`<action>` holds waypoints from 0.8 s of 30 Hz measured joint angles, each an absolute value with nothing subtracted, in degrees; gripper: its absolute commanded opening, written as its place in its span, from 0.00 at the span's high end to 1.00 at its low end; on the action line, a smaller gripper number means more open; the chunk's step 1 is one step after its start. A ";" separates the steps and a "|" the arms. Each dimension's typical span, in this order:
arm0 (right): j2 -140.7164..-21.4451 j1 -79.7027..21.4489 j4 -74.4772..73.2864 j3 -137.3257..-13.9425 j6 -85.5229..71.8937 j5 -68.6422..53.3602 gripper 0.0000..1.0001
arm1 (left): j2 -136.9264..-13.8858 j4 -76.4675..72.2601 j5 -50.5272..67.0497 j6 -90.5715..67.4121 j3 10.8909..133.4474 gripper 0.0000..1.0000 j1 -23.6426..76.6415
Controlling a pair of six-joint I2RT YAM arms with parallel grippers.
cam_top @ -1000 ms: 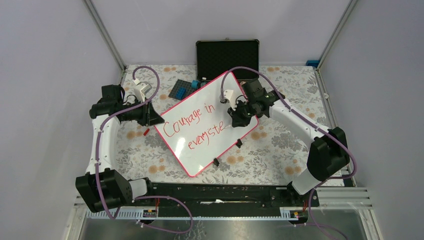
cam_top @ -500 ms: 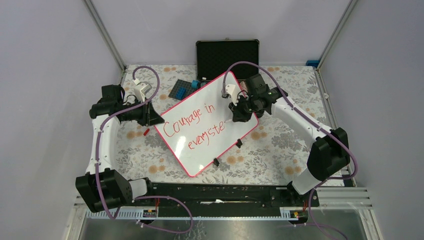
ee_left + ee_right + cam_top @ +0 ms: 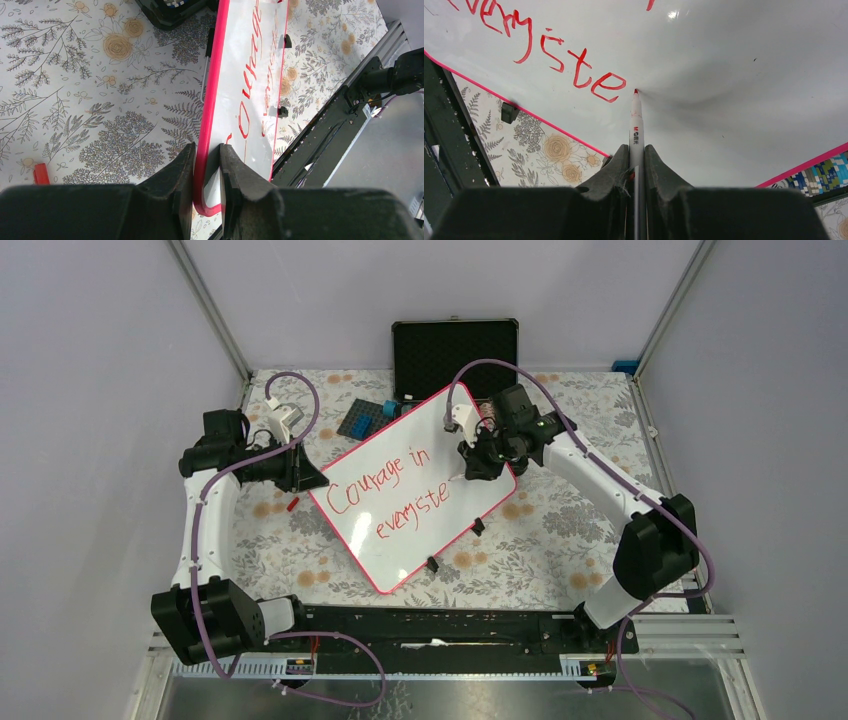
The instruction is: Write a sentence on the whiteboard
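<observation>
1. Clamping the whiteboard [image 3: 402, 545] by its frame at nine o'clock with the left gripper [image 3: 206, 152], clenched tight.
2. Reading "Courage in every ste" across the middle: sentence [image 3: 388, 490] mostly written, seemingly "p," left.
3. Grasping a marker [image 3: 636, 122] in the right gripper [image 3: 636, 150] at two o'clock, tip at the board just past the "e".

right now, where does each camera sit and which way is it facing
Top external: high behind the bases, looking down on the whiteboard; both arms show.
Left wrist: on the left gripper, looking along the board's pink edge it clamps; own jaws show.
Right wrist: on the right gripper, looking down the marker to the sentence; own jaws show.
Shared: both wrist views show red writing and a black clip.
</observation>
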State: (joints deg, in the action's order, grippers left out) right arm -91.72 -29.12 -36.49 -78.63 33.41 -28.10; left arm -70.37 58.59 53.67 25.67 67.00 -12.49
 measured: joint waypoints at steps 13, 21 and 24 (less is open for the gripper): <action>-92.36 -29.06 -36.51 -78.91 33.61 -27.44 1.00 | -70.37 58.59 53.67 25.67 67.00 0.98 -12.49; -92.88 -28.75 -36.56 -80.07 33.58 -27.42 1.00 | -70.37 58.59 53.67 25.67 67.00 0.98 -12.49; -92.88 -28.75 -36.56 -80.07 33.58 -27.42 1.00 | -70.37 58.59 53.67 25.67 67.00 0.98 -12.49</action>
State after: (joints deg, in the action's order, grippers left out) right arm -92.88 -28.75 -36.56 -80.07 33.58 -27.42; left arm -70.37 58.59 53.67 25.67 67.00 -12.49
